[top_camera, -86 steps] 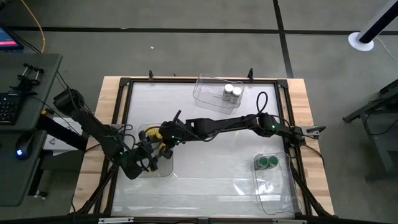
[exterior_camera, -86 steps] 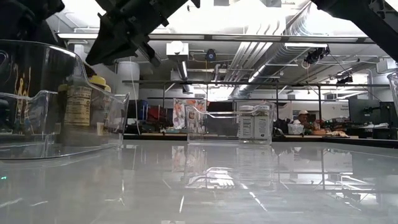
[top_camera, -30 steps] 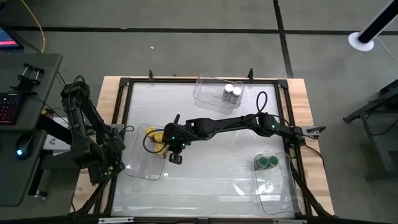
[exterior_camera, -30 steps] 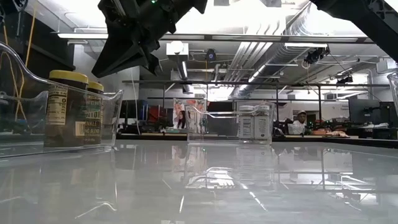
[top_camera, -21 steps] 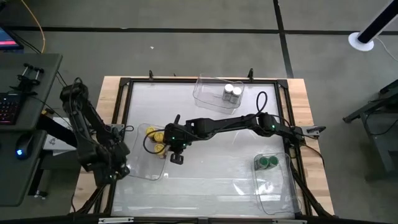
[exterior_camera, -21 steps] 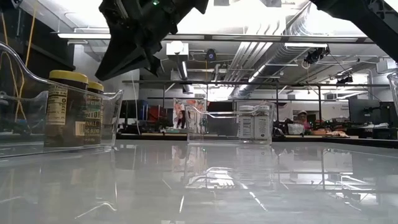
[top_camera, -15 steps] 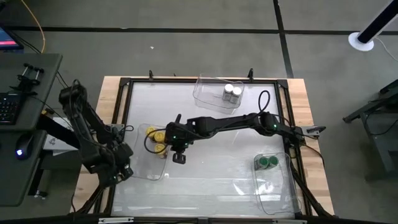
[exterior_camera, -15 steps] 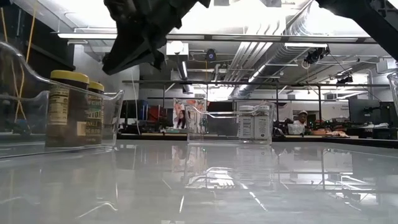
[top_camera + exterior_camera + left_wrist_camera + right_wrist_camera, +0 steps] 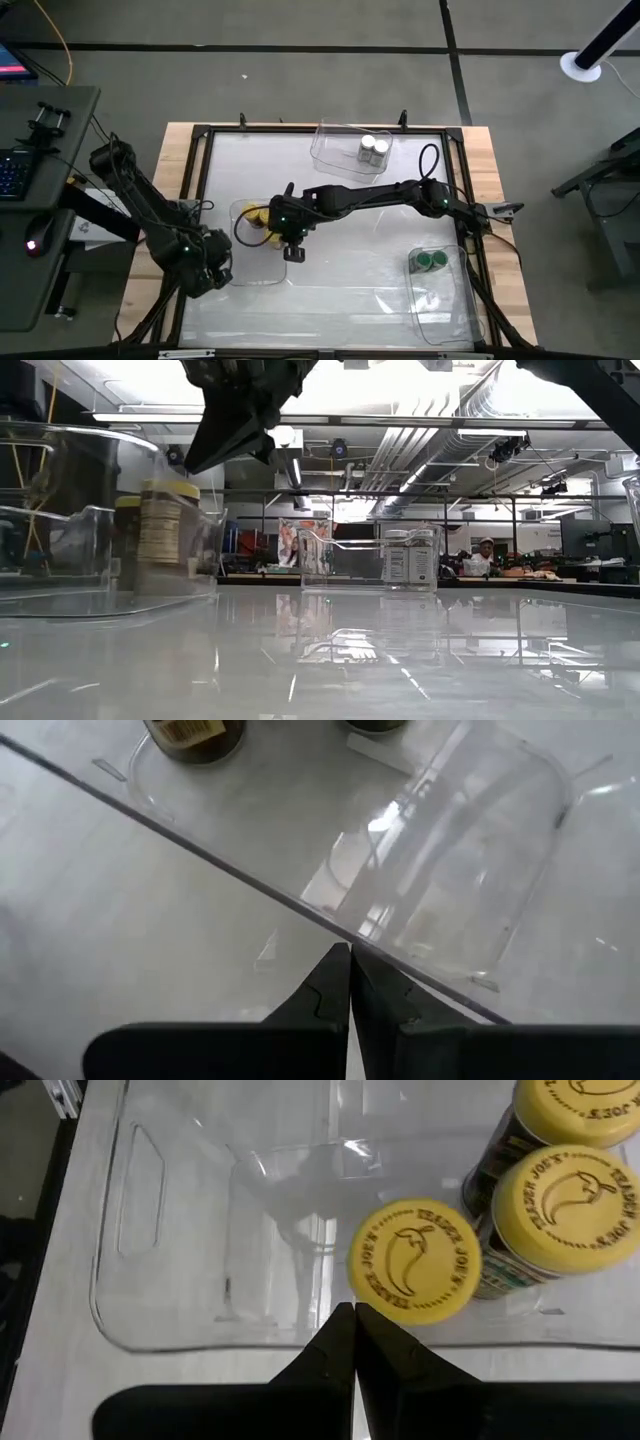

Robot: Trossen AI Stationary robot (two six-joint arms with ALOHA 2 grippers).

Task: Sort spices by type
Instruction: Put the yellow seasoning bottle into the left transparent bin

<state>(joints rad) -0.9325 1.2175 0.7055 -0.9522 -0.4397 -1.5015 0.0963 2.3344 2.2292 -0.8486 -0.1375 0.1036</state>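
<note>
High view: the right gripper (image 9: 292,250) hangs over the right edge of the clear bin on the left (image 9: 262,275), its fingers pressed together on nothing; the right wrist view confirms the tips meet with no jar between them. The left gripper (image 9: 213,268) sits low at that bin's outer corner, likewise clenched and empty (the left wrist view shows its tips meeting just above the bin's rim), a position that in my judgement suits nudging or steadying the bin.

Location of the goods:
- Three yellow-lidded jars (image 9: 413,1261) stand upright together inside the left bin, at the end away from the left gripper.
- Two white-lidded jars (image 9: 374,149) stand side by side in the far bin (image 9: 330,150).
- Two green-lidded jars (image 9: 431,261) stand in the right-hand bin (image 9: 440,310).

Each bin holds one lid colour only, and no jar is seen loose on the table (image 9: 340,290). On this evidence the sorting appears complete, with both arms needing only to clear away.
</note>
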